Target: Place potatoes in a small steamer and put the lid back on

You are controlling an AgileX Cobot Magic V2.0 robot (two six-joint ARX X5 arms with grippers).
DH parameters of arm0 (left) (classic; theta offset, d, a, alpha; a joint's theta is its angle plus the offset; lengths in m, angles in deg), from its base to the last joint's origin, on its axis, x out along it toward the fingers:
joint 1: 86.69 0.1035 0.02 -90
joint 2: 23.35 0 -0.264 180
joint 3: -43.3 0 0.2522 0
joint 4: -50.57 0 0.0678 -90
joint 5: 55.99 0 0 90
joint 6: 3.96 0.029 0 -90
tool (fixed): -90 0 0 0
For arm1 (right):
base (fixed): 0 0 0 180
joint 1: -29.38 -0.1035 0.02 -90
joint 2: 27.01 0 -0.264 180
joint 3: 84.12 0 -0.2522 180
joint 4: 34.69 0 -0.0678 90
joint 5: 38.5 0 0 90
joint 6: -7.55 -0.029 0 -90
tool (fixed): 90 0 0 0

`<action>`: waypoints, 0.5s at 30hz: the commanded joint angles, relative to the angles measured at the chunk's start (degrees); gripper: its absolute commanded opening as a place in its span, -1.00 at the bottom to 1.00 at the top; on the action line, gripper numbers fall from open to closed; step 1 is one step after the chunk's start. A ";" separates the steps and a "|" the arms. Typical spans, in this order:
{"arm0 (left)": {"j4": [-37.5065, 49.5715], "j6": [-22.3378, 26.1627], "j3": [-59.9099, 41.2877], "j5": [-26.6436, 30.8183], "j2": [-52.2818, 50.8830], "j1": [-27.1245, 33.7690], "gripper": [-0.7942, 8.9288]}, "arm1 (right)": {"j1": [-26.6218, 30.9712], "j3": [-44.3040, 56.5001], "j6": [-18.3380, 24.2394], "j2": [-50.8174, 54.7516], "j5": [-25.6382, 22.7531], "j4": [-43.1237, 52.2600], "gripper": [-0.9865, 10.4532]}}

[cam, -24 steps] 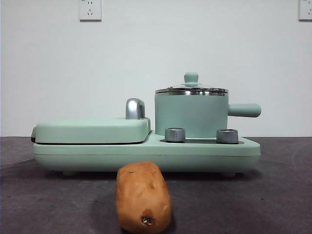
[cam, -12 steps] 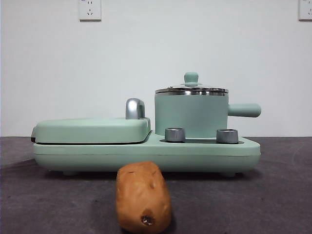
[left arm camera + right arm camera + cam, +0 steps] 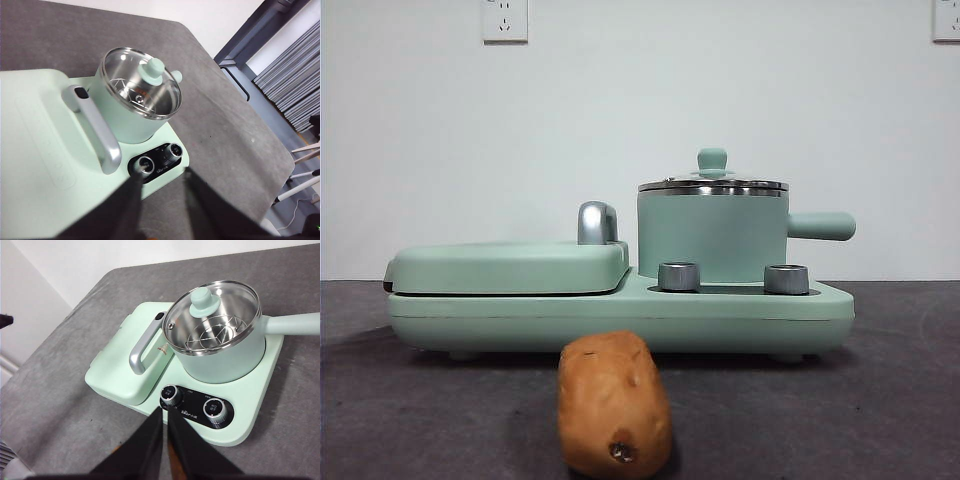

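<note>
An oblong orange-brown potato [image 3: 614, 405] lies on the dark table, in front of the mint-green appliance, with its dark spot facing the front camera. The small steamer [image 3: 712, 235] stands on the appliance's right half, side handle [image 3: 823, 226] pointing right. Its glass lid [image 3: 712, 184] with the green knob sits on top. Both wrist views look down on the steamer [image 3: 125, 120] [image 3: 225, 367] and lid [image 3: 140, 82] [image 3: 212, 317]; a steel rack shows through the glass. My left gripper [image 3: 162, 180] hovers open and empty. My right gripper [image 3: 165, 412] hovers high with its jaws together. Neither shows in the front view.
The flat green griddle cover [image 3: 510, 265] with a steel handle [image 3: 597, 222] fills the appliance's left half. Two steel dials [image 3: 679, 276] [image 3: 786, 279] sit on the base [image 3: 620, 315] in front of the steamer. The table's edge [image 3: 260, 120] lies right of the appliance.
</note>
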 commanded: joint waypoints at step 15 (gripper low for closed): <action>0.37 1.46 7.91 0.28 8.70 -7.93 0.14 | -0.09 -1.01 0.57 -0.20 0.52 0.24 -0.03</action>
